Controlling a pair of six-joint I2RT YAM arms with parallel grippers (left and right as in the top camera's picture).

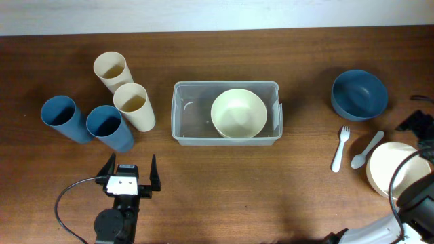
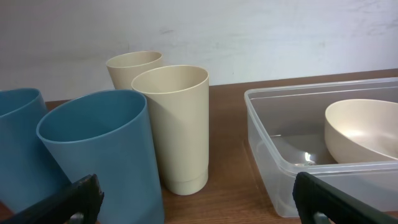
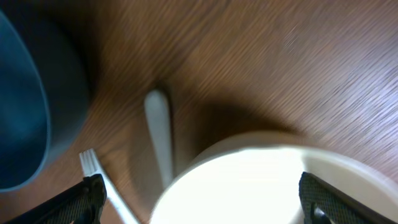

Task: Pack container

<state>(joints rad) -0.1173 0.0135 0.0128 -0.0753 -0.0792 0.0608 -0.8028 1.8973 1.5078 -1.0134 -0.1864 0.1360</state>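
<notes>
Item under task: the container [image 1: 178, 112], a clear plastic rectangular tub with rounded corners and a raised rim, stands at the middle of the bench, closer to the far edge than the near one. Its walls are see-through and glossy. Inside it, toward its right end, sits a round cream bowl [image 1: 238, 113], smooth and matt, upright on the tub floor.

Left half of the bench: four tall, slightly tapered tumblers in a tight cluster, two cream [image 1: 112, 70] [image 1: 134, 105] and two blue [image 1: 64, 118] [image 1: 108, 127], all open end up. The nearer cream tumbler touches or almost touches the blue one beside it.

Right half: a deep blue bowl [image 1: 359, 93] toward the far edge. Nearer lie a white plastic fork [image 1: 340, 148] and a white spoon [image 1: 366, 149], side by side and apart, the fork's handle toward the near edge and the spoon's toward the far edge. A second cream bowl [image 1: 393, 166] stands by the right edge, just beside the spoon.

Left pincer [image 1: 132, 163]: spread wide, holding nothing, low over the bench near the near edge, pointed at the tumblers.

Right pincer [image 3: 202, 199]: the wrist view is blurred, but its black fingers [image 3: 81, 199] stand wide apart, apparently above the second cream bowl's rim and not pinching it
</notes>
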